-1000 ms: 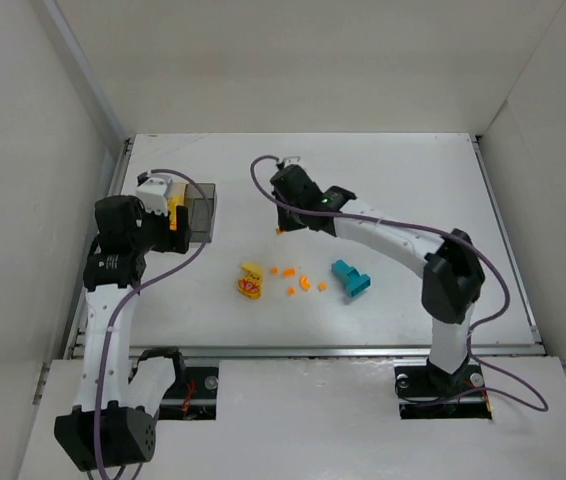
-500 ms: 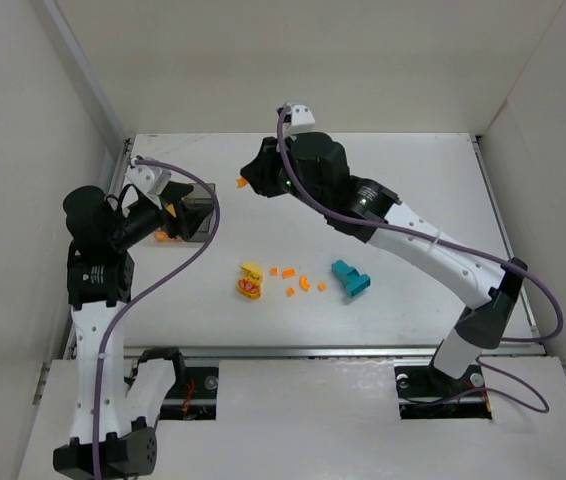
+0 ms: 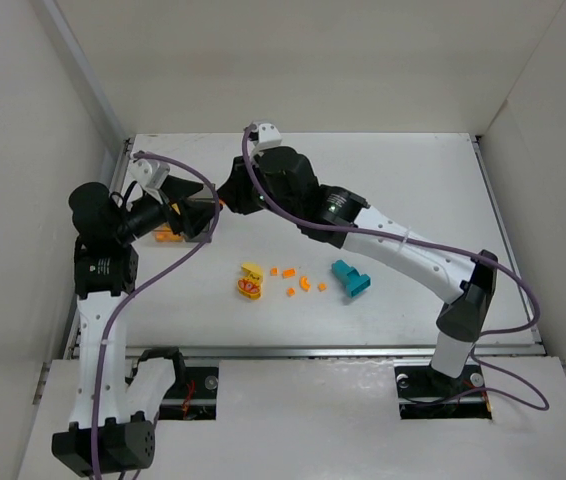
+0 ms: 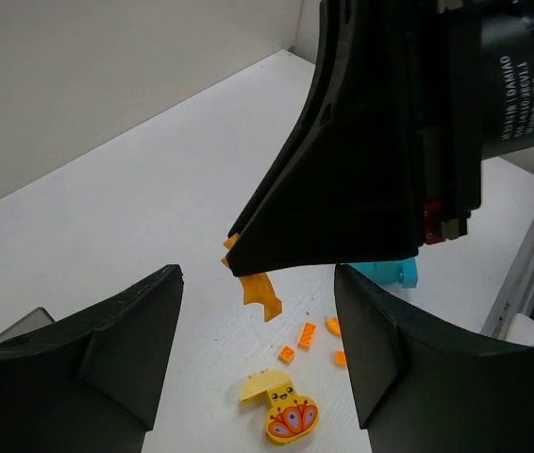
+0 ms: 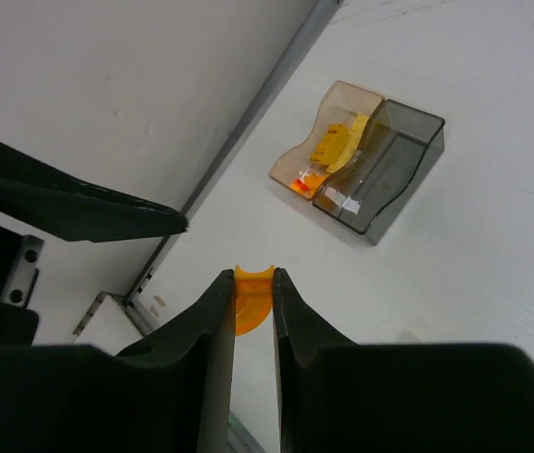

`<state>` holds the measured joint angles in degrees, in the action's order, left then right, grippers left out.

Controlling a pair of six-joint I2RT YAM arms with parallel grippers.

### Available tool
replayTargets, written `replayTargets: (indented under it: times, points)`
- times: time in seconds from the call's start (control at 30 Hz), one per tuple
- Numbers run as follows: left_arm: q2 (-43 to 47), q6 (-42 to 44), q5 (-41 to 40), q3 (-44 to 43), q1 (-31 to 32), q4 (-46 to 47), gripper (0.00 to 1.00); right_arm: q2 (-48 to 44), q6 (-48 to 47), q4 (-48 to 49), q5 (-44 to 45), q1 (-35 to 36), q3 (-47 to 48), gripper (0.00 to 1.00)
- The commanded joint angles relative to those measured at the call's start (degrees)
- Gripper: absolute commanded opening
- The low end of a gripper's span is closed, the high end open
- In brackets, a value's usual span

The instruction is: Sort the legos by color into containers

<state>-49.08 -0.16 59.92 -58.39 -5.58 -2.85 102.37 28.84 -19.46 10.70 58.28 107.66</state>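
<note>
Several legos (image 3: 305, 283) dot a white table (image 3: 413, 190) between pale walls (image 3: 303, 60).

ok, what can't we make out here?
Top view: boxes mostly behind left gripper.
Right wrist: grey box contents, smoky wall and glare; orange piece shape, pinched in right gripper.
Left wrist: teal block mostly behind right gripper.

Glossy translucent amber plastic box (image 5: 342, 99) and smoky grey plastic box (image 5: 404, 142); smooth curved orange plastic piece (image 5: 253, 293); matt, faintly grained white tabletop (image 5: 493, 236)
</note>
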Motion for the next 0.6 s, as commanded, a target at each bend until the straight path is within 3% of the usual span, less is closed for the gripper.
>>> replayTargets:
  times: [0.0,0.27,0.43,0.53,0.57]
  points:
    - [-1.2,-0.5,0.6,0.3,0.7,-0.4,0.61,-0.2,0.9,2.1,-0.1,1.2,4.1,0.0]
    - [-2.2,-1.1,-3.3,-0.3,0.7,-2.7,0.54,0.6,0.9,2.1,-0.1,1.7,4.7,0.0]
    - [-2.2,-1.6,-4.7,-0.3,0.7,-1.9,0.36,0.6,0.3,2.8,-0.6,1.7,4.7,0.0]
    - [-2.2,-3.8,-4.1,-0.8,0.7,-0.4,0.32,0.6,-0.2,2.8,-0.6,2.4,4.7,0.0]
    - [-2.2,-3.8,-4.1,-0.8,0.7,0.1,0.25,0.6,-0.2,2.8,-0.6,3.0,4.7,0.0]
